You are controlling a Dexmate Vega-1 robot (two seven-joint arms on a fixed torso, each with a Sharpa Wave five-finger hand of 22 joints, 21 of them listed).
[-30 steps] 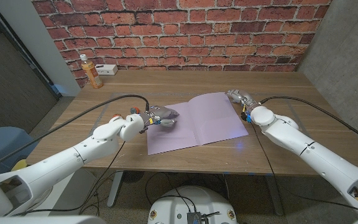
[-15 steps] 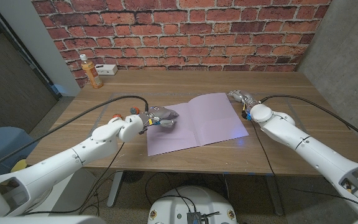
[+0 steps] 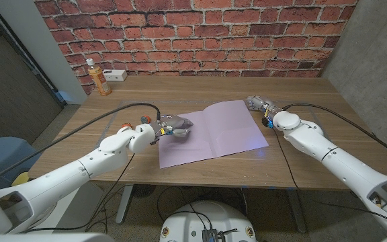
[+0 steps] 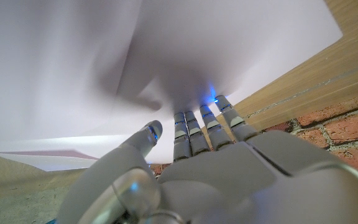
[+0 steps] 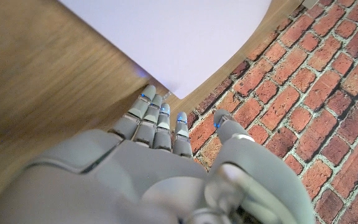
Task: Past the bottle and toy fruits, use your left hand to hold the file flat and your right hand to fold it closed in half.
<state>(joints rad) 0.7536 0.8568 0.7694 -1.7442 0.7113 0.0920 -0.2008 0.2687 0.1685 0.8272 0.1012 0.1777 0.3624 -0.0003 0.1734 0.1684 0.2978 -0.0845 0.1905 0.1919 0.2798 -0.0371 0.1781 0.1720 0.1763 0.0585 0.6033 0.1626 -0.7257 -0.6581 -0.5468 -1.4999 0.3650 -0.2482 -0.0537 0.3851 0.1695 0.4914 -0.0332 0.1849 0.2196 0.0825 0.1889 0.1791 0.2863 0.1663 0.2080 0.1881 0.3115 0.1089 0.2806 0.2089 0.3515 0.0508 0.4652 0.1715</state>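
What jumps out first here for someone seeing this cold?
The open lilac file lying spread in the middle of the wooden table, with the left hand resting on its left half. The right hand sits at the file's far right corner, fingertips at the edge. Next, the red brick wall behind, and an orange bottle at the table's far left corner.

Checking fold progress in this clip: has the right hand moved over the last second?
Barely. The right hand stays at the far right corner of the purple file, with only a slight shift; its forearm has swung a little.
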